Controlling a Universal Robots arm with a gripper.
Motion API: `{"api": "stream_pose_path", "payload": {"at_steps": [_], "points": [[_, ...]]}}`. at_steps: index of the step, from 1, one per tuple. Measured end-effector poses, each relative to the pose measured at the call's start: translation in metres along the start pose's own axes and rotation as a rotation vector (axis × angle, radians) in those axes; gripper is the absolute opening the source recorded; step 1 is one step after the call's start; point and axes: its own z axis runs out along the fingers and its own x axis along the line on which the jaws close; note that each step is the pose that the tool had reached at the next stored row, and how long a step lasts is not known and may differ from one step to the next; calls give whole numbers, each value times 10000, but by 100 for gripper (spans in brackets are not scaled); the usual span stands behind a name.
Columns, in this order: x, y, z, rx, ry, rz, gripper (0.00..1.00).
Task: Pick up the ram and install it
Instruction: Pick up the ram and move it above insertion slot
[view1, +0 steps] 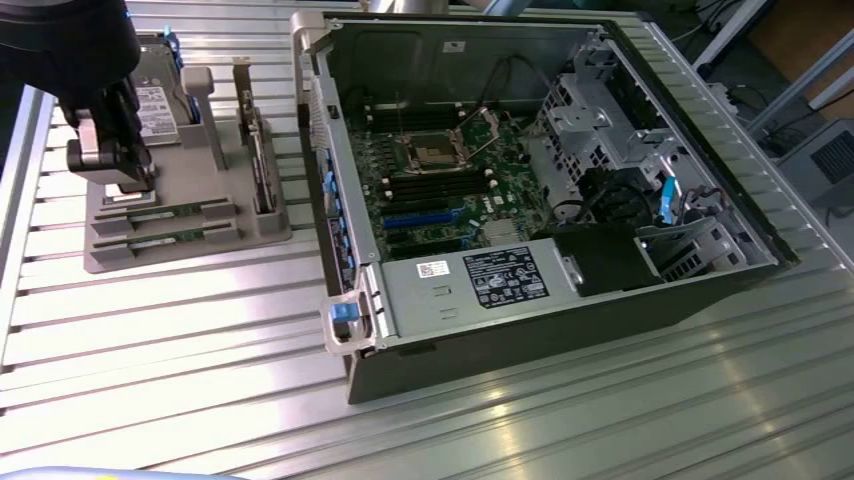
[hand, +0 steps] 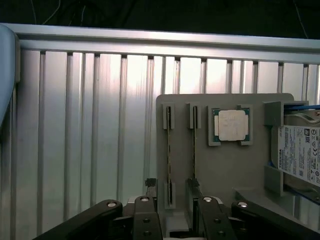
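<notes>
Now the gripper (hand: 171, 189) hangs low over one end of the grey holder (hand: 225, 170), jaws spread wide, gripping nothing. Lined up between them, the ram (hand: 169, 145) stands on edge in the holder's slot. Farther across the holder sit a second stick (hand: 194, 142), a processor (hand: 232, 125) and a hard drive (hand: 300, 150); beyond it, the computer case (view1: 400, 60).
</notes>
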Motion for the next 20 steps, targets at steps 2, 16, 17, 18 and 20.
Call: {"api": "stream_pose_path", "payload": {"at_steps": [2,16,17,18,20], "points": [[0,-4,3,1,-1,-3,36],[0,-29,31,0,0,-4,36],[0,-29,33,0,0,-5,36],[0,-30,35,0,0,-4,36],[0,-31,38,0,0,-5,36]]}}
